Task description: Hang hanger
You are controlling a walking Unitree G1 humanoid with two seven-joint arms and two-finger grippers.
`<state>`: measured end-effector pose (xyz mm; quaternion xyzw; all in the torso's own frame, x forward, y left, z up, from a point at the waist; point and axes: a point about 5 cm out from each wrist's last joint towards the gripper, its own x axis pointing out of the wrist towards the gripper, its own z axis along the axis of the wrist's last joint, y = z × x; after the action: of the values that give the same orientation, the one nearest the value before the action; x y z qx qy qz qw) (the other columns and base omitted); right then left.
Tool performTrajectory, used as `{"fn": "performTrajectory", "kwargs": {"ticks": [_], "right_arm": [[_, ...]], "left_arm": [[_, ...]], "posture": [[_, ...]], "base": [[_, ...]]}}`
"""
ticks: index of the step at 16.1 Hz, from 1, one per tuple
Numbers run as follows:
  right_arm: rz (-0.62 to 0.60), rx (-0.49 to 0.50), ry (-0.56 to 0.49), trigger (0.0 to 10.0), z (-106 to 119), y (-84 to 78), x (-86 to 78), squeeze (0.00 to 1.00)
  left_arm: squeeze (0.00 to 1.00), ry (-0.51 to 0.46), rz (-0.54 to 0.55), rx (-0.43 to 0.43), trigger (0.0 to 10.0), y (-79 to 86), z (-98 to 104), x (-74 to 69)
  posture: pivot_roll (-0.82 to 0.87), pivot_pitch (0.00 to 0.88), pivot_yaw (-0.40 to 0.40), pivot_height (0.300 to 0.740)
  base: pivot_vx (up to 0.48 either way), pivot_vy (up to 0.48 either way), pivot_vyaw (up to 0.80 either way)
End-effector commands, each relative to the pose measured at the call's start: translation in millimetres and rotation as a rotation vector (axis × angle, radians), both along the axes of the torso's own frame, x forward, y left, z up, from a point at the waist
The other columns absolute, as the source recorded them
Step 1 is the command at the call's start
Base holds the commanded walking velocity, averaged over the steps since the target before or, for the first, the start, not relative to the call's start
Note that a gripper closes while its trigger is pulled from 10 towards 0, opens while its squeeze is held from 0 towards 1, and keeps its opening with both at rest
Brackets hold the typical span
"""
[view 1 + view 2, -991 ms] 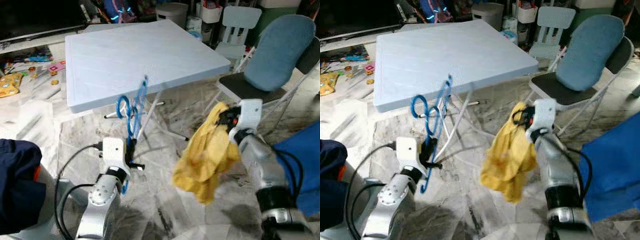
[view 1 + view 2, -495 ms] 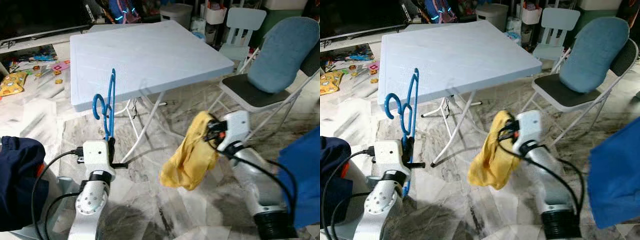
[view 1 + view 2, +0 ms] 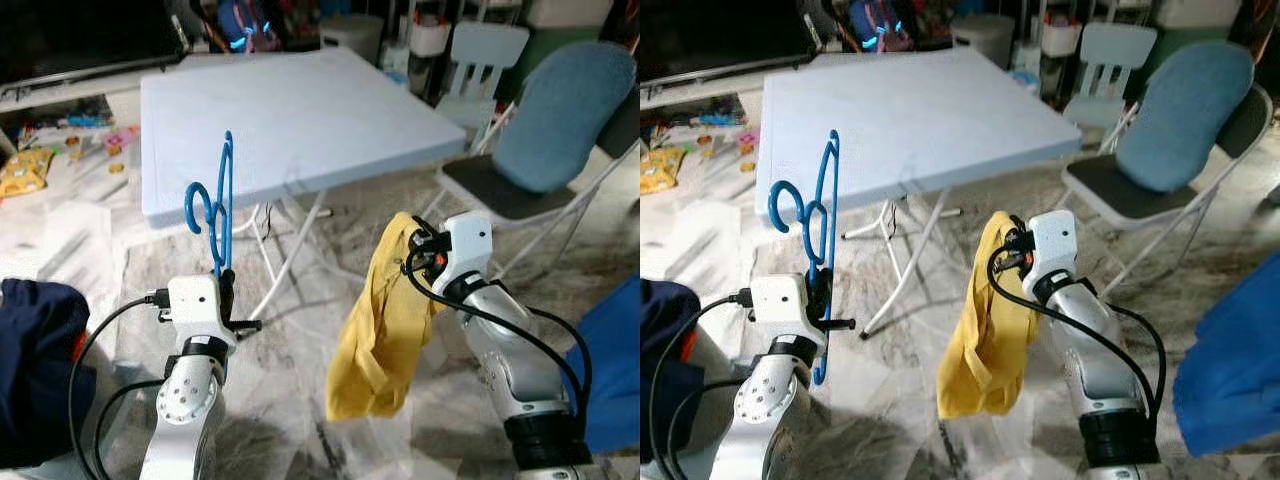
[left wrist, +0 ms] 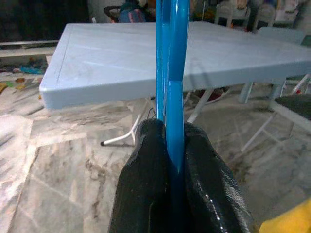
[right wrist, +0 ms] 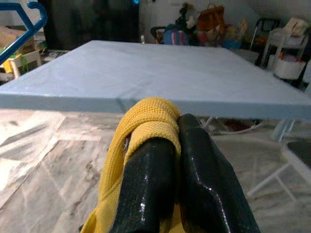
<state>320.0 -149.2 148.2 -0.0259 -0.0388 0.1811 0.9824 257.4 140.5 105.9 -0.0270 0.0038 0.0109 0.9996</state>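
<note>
A blue plastic hanger point(image 3: 218, 205) stands upright in front of the table's near edge, hook to the left. My left gripper point(image 4: 170, 145) is shut on its lower part, the black fingers point(image 4: 146, 165) pinching the blue bar. A yellow garment point(image 3: 385, 325) hangs limp from my right gripper point(image 5: 176, 127), which is shut on a bunched fold at its top. The garment dangles over the floor, to the right of the hanger and apart from it.
A pale blue folding table point(image 3: 290, 110) stands just ahead. A folding chair with a blue cushion point(image 3: 560, 115) is at the right, a white child's chair point(image 3: 485, 55) behind it. Toys litter the floor point(image 3: 60, 150) at the left. Dark blue cloth point(image 3: 35, 370) lies near left.
My right arm has lifted and the yellow garment now hangs longer and straighter. The hanger stays upright in my left gripper. The camera has shifted slightly.
</note>
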Motion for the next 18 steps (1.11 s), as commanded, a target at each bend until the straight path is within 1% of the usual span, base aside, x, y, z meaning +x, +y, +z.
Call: {"fn": "performTrajectory", "kwargs": {"ticks": [1,5,6,8,9,10,13,15,18], "right_arm": [[-0.005,0.007,-0.076,10.0,17.7,2.2,4.0,0.0],[-0.015,0.009,-0.085,10.0,20.0,3.8,5.2,0.0],[-0.035,-0.012,-0.077,10.0,18.9,3.7,6.1,0.0],[-0.028,-0.032,-0.084,10.0,19.3,5.4,6.6,0.0],[-0.001,-0.021,-0.095,10.0,20.7,8.8,4.9,0.0],[0.016,-0.04,-0.099,10.0,21.1,10.6,3.7,0.0],[0.015,-0.048,-0.116,10.0,23.7,9.5,3.2,0.0],[0.02,-0.035,-0.114,10.0,24.8,10.4,3.8,0.0],[0.016,-0.019,-0.113,10.0,25.7,10.9,4.9,0.0]], "left_arm": [[0.0,-0.01,0.002,-0.005,10.0,-0.2,3.1,2.4],[0.0,-0.017,0.003,-0.012,10.0,-0.9,5.1,3.9],[0.0,-0.017,0.004,-0.013,10.0,-0.7,5.3,4.5],[0.0,-0.018,0.005,-0.014,10.0,-0.2,5.7,5.5],[0.0,-0.016,0.007,-0.016,10.0,0.7,5.0,6.0],[0.0,-0.014,0.007,-0.018,10.0,0.9,4.5,6.5],[0.0,-0.01,0.003,-0.024,10.0,-1.2,3.2,8.0],[0.0,-0.006,0.003,-0.028,10.0,-1.7,2.4,8.5],[0.0,-0.012,0.002,-0.028,10.0,-2.5,3.8,10.0]], "posture": [[-0.07,0.0,0.026,0.74],[-0.07,0.0,0.026,0.74],[-0.07,0.0,0.026,0.74],[-0.07,0.0,0.026,0.74],[-0.07,0.0,0.026,0.74],[-0.07,0.0,0.027,0.74],[-0.08,0.0,0.028,0.74],[-0.08,0.0,0.03,0.74],[-0.08,0.0,0.03,0.74]], "base": [[0.398,0.0,0.0],[0.409,0.0,0.0],[0.42,0.0,0.0],[0.428,0.0,0.0],[0.431,0.0,0.0],[0.45,0.0,0.0],[0.455,0.0,0.67],[0.465,0.0,0.68],[0.465,0.0,0.0]]}}
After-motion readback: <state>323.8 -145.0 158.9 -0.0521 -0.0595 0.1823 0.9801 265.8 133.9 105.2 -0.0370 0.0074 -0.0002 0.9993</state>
